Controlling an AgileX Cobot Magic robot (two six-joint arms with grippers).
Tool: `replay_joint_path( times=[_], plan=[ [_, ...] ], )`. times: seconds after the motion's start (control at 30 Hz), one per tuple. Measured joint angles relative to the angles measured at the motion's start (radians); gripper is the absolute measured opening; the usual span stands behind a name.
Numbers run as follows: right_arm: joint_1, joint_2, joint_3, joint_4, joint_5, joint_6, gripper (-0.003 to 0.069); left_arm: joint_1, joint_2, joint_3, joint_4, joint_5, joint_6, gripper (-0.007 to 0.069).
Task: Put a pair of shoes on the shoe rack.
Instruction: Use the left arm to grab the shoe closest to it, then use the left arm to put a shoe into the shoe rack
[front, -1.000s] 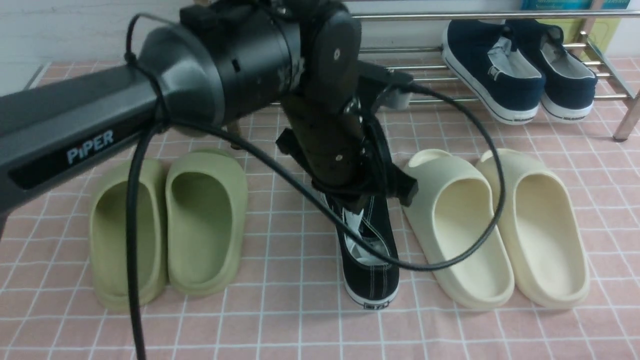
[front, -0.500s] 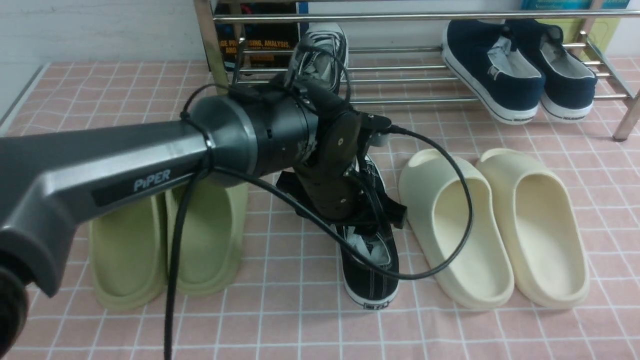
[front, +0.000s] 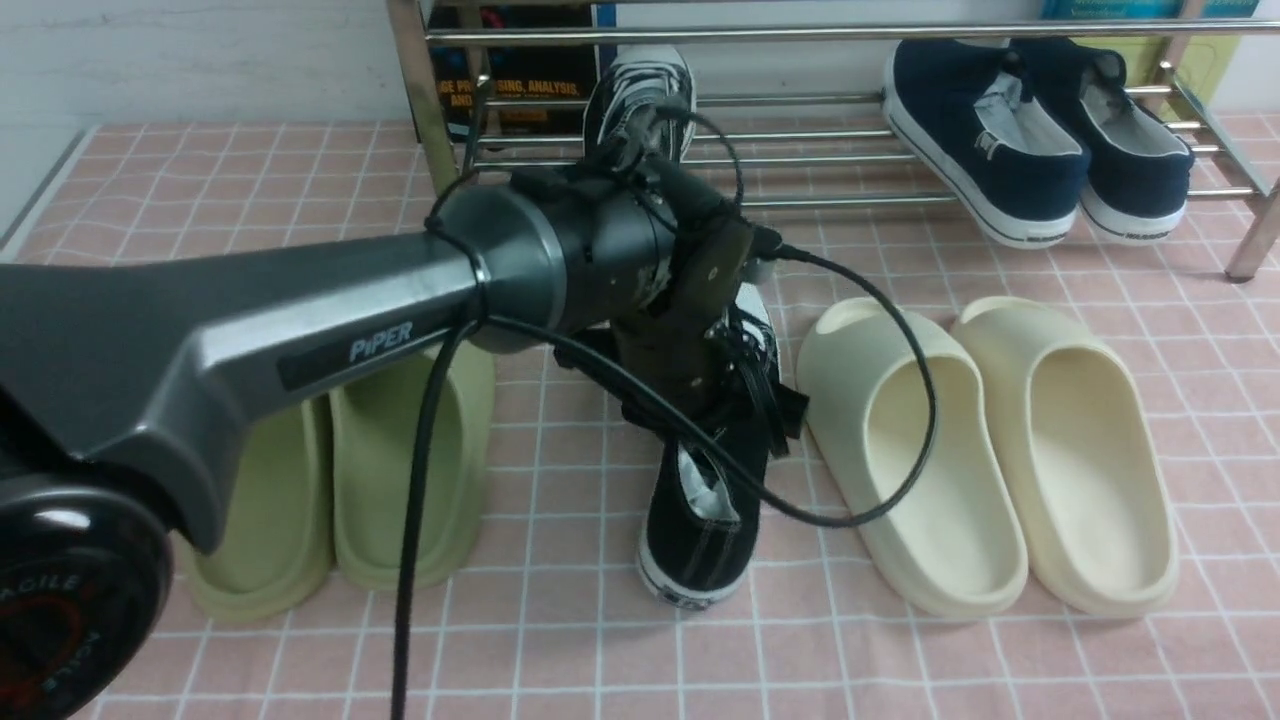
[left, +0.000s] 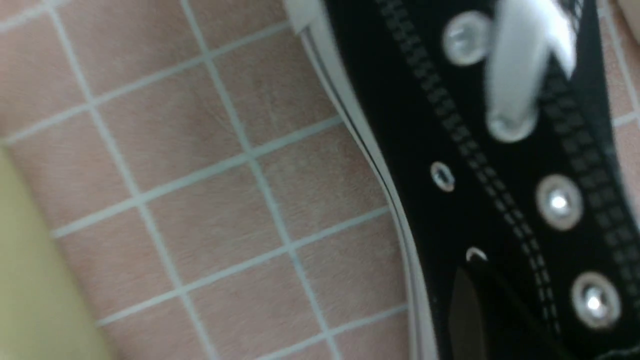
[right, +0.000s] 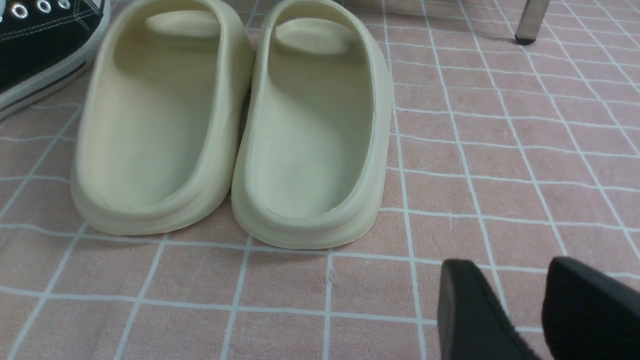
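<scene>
Green slides (front: 410, 480): side by side on the checked cloth, partly behind the left arm.
Racked black sneaker (front: 645, 85): on the lower bars of the shoe rack (front: 850, 34), beyond the left gripper.
Left gripper (front: 712, 420): over the second sneaker; whether its fingers are apart or clamped cannot be told.
Second black sneaker (front: 705, 540): beneath the left gripper, heel toward the viewer.
Cream slides (front: 940, 480): just beside it.
Right gripper (right: 517, 295): fingertips apart, over cloth.

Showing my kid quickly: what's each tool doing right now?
Left tool: over the black sneaker; whether it's open or closed cannot be told.
Right tool: open, holding nothing.
</scene>
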Motion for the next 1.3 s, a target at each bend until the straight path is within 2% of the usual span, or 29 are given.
replay_joint_path(
  times=[0.13, 0.53, 0.73, 0.9, 1.13, 1.3],
  plan=[
    [0.0, 0.0, 0.0, 0.0, 0.0, 0.0, 0.0239, 0.003, 0.004, -0.124, 0.001, 0.065, 0.043, 0.0052],
    [0.0, 0.0, 0.0, 0.0, 0.0, 0.0, 0.0239, 0.117, 0.179, -0.485, -0.011, -0.028, 0.023, 0.0052],
    [0.0, 0.0, 0.0, 0.0, 0.0, 0.0, 0.0239, 0.123, 0.323, -0.676, -0.027, -0.036, 0.023, 0.0052],
    [0.0, 0.0, 0.0, 0.0, 0.0, 0.0, 0.0239, 0.124, 0.381, -0.756, -0.03, -0.063, 0.023, 0.0052],
    [0.0, 0.0, 0.0, 0.0, 0.0, 0.0, 0.0239, 0.14, 0.416, -0.771, -0.026, -0.185, 0.02, 0.0055],
    [0.0, 0.0, 0.0, 0.0, 0.0, 0.0, 0.0239, 0.141, 0.427, -0.771, -0.022, -0.19, 0.002, 0.009]
  ],
)
